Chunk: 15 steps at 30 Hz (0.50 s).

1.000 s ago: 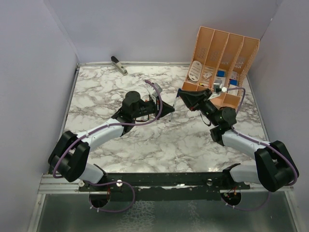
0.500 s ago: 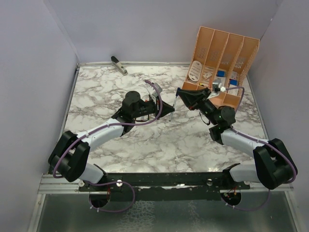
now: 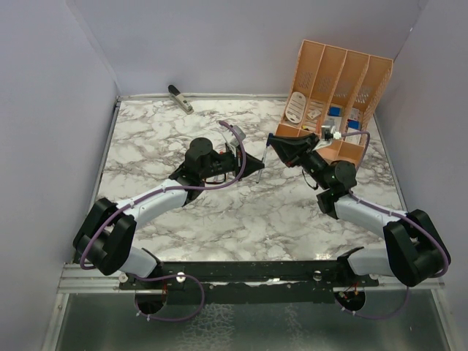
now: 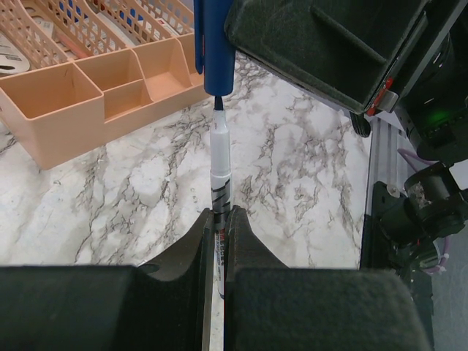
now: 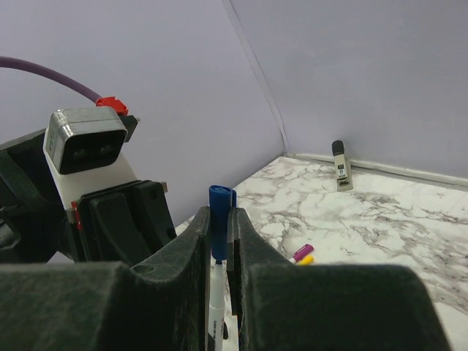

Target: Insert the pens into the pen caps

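Above the counter (image 3: 183, 139), the left gripper (image 4: 218, 219) is clamped on a pen (image 4: 219, 164) whose tip just meets the mouth of the blue cap (image 4: 213, 44) pinched in the right gripper (image 5: 219, 219), not yet pushed home, while purple and yellow pieces (image 5: 301, 255) lying beyond probably still need pairing.

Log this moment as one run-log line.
stage: capping; left gripper: shut on pen; right gripper: shut on blue cap; pen tip at cap mouth, not seated
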Tool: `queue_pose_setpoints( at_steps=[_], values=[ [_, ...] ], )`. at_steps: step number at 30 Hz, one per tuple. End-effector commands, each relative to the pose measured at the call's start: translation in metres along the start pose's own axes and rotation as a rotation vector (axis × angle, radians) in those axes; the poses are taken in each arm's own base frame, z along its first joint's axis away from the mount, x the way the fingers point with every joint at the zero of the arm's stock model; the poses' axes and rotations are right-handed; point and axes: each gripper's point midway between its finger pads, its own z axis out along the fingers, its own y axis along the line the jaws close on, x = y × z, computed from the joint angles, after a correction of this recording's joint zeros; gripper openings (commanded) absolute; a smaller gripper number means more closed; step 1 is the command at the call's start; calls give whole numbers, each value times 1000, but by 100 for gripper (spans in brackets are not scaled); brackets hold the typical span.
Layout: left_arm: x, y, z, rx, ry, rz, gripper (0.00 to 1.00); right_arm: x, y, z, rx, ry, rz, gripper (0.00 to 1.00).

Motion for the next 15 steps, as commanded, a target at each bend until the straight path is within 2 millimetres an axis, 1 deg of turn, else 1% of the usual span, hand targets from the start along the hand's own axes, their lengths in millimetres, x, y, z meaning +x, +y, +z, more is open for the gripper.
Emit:
queue_pose_setpoints(
  at_steps=[1,10,15],
  values=[
    [-13,1,-1,-10,-45,21,0,3,5,-4,-16,7,-11,1],
    [-16,1,1,-10,-49,22,0,13,7,-5,-26,36,7,1],
    [-20,1,2,-12,-67,24,0,28,7,-8,-37,67,44,1]
  ],
)
